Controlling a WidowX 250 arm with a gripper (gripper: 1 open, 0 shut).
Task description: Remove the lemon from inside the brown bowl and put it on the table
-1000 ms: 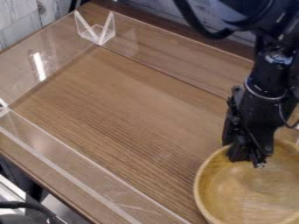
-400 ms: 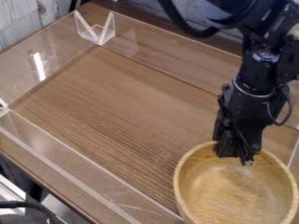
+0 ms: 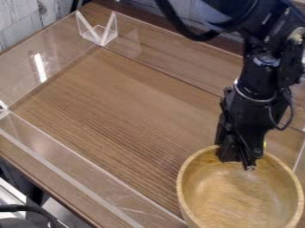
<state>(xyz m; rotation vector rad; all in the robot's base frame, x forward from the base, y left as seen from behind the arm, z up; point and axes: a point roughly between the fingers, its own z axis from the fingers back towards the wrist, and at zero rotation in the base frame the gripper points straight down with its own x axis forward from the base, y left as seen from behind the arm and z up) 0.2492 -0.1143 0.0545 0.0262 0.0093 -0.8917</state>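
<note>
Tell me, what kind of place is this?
Probably a robot test bench in a lab, not a kitchen. The brown wood-grain table is fenced by low clear plastic walls, and a black robot arm's hand reaches down into a big round light wooden bowl.

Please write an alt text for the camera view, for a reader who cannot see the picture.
A black robot gripper points straight down into the far side of a light wooden bowl at the lower right of a brown wood-grain table. Its jaws are shut; no lemon is visible, so a grip cannot be confirmed. Low clear walls edge the table.
</note>
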